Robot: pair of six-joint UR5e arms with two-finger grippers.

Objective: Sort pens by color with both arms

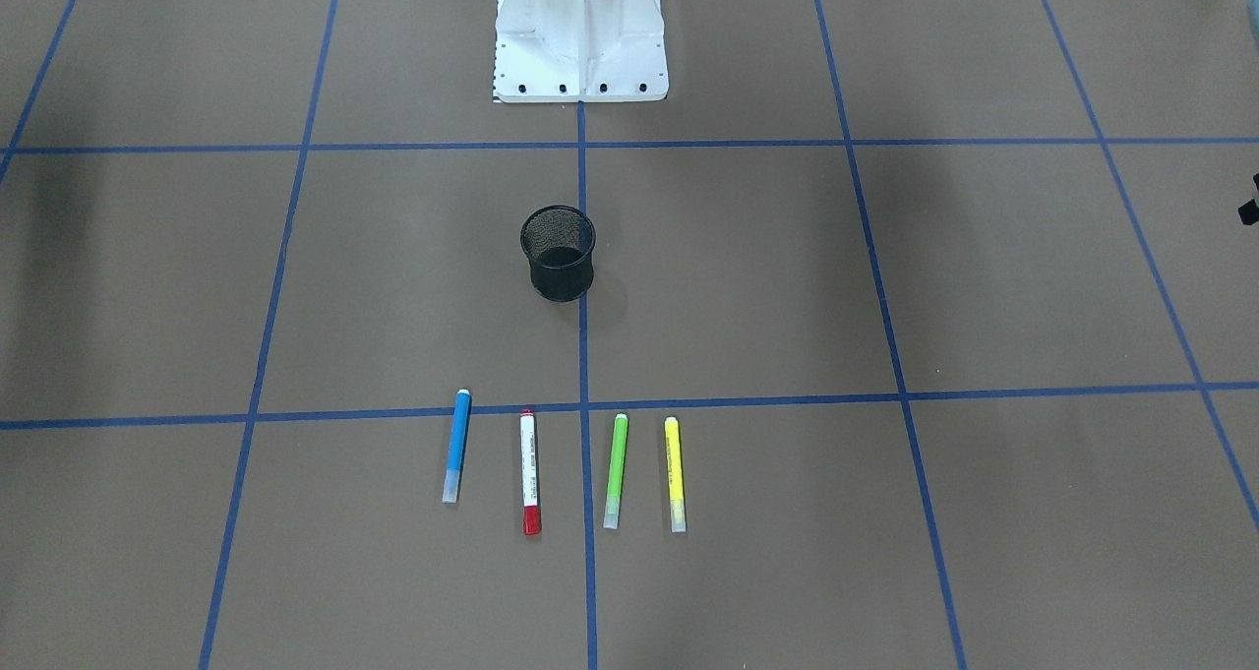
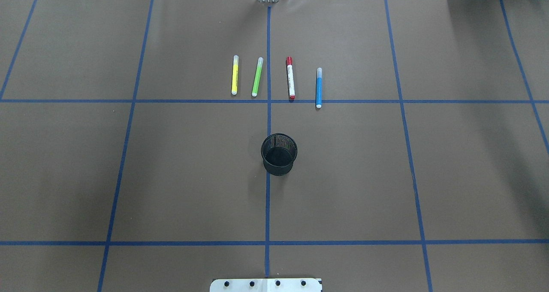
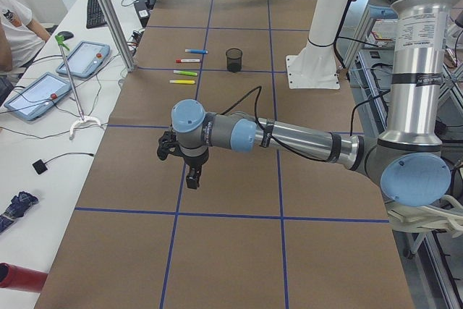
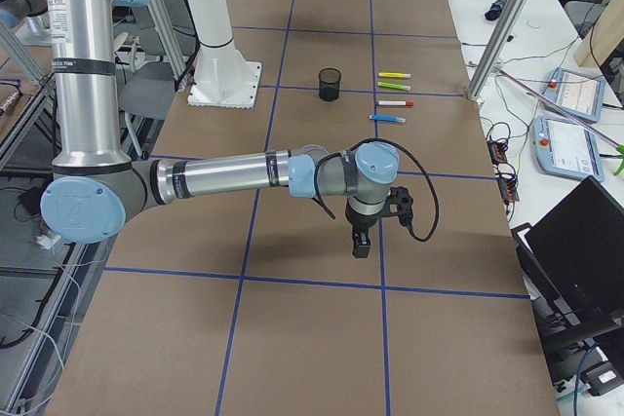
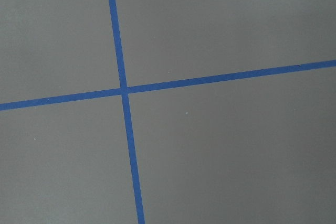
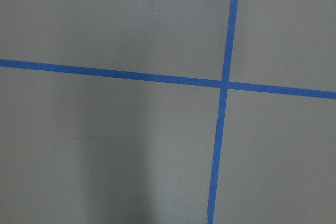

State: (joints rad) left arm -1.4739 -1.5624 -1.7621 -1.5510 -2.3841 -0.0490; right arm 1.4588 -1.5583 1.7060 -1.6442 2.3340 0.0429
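Note:
Four pens lie side by side beyond the black mesh cup (image 2: pixel 279 154). In the overhead view they are, from left to right, yellow (image 2: pixel 234 75), lime-green (image 2: pixel 257 76), white with a red cap (image 2: pixel 290 78) and blue (image 2: pixel 318 88). My left gripper (image 3: pixel 193 179) hangs fingers-down over bare table far to the left of the pens. My right gripper (image 4: pixel 361 245) hangs the same way far to their right. Both show only in the side views, so I cannot tell whether they are open or shut. Both wrist views show only brown table cover and blue tape lines.
The white pedestal base (image 1: pixel 580 40) stands behind the cup. Blue tape lines (image 2: pixel 268 101) grid the brown table. Side benches hold tablets (image 3: pixel 83 58) and a laptop (image 4: pixel 575 250). Metal posts (image 3: pixel 112 16) stand at the table's far edge. A person's arm (image 3: pixel 14 30) is at one bench.

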